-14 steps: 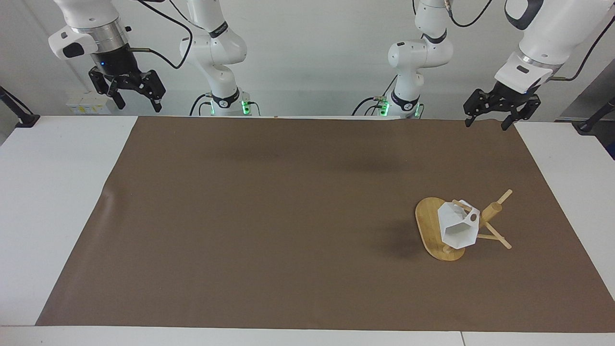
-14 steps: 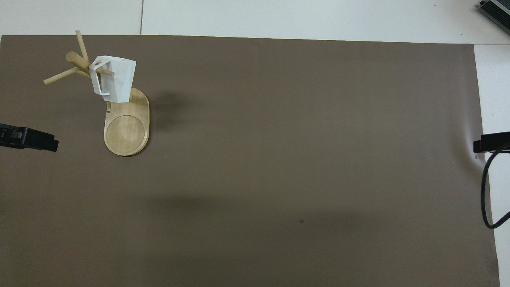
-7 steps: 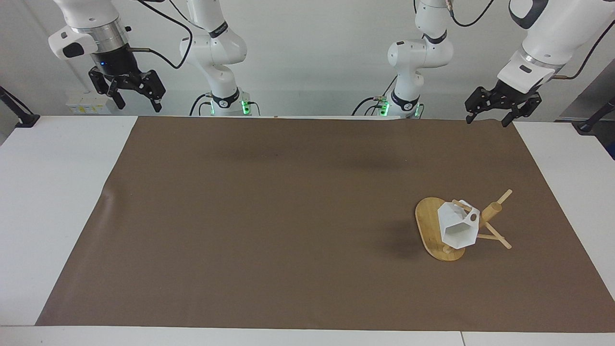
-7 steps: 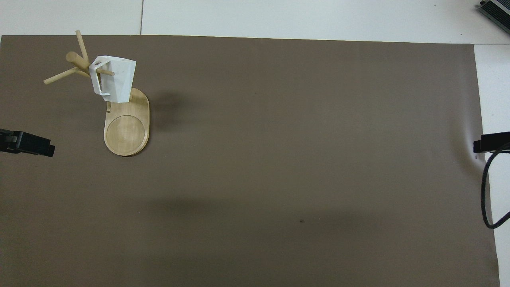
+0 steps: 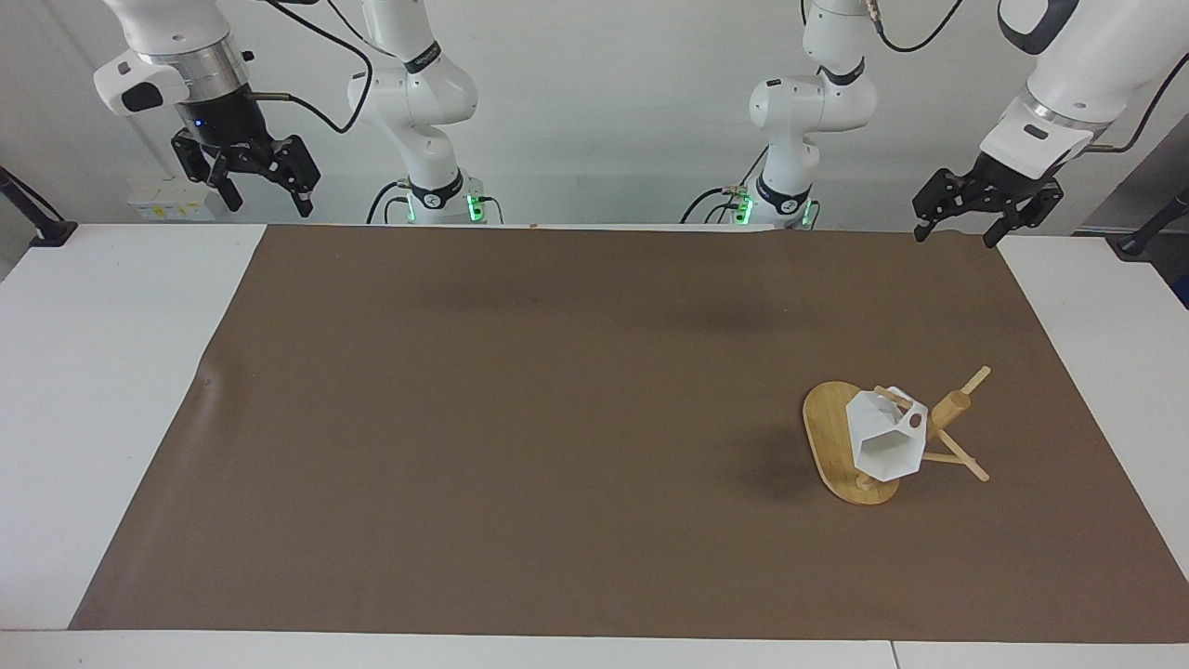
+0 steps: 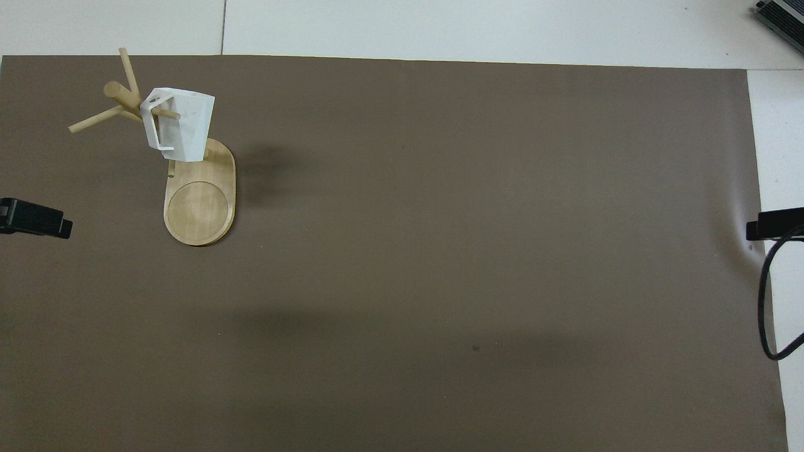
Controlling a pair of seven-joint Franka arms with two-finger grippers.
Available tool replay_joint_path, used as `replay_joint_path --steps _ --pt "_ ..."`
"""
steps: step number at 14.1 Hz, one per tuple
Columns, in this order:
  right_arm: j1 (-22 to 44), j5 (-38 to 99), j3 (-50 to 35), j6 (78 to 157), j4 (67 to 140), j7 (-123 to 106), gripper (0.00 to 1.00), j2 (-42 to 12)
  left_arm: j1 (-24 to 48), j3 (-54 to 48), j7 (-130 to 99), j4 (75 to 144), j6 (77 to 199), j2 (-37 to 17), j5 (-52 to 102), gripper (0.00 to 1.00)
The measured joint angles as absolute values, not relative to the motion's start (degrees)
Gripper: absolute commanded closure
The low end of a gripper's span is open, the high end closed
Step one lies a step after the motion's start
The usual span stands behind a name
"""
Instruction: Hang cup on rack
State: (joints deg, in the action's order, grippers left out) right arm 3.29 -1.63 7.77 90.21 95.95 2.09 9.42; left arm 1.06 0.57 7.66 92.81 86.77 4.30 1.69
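cup (image 5: 884, 439) hung by handle on rack (image 5: 836, 442) peg, near left-arm end of brown mat (image 5: 520, 418) | left gripper (image 5: 986, 216) spread, empty, over mat corner | right gripper (image 5: 263, 185) spread, empty, over table edge (image 5: 130, 228)

Both arms are up and drawn in toward their own bases, neither one touching anything. The left arm comes down from above at its end of the table, wrist bent so the left gripper (image 5: 961, 229) hangs straight, fingers pointing downward and spread apart with nothing between them. From overhead only a black tip of it (image 6: 34, 218) shows at the edge. The right arm stands at the other end, its forearm nearly upright, silver wrist ring above the black hand. The right gripper (image 5: 267, 196) hangs in the air, fingers splayed wide and empty, angled slightly inward.
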Motion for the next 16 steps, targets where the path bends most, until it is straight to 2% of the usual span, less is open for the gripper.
replay_joint_path --steps 16 --pt "3.29 -1.63 7.77 90.21 95.96 2.09 0.00 9.42 1.84 0.32 9.48 91.61 88.13 2.77 1.63 0.00"
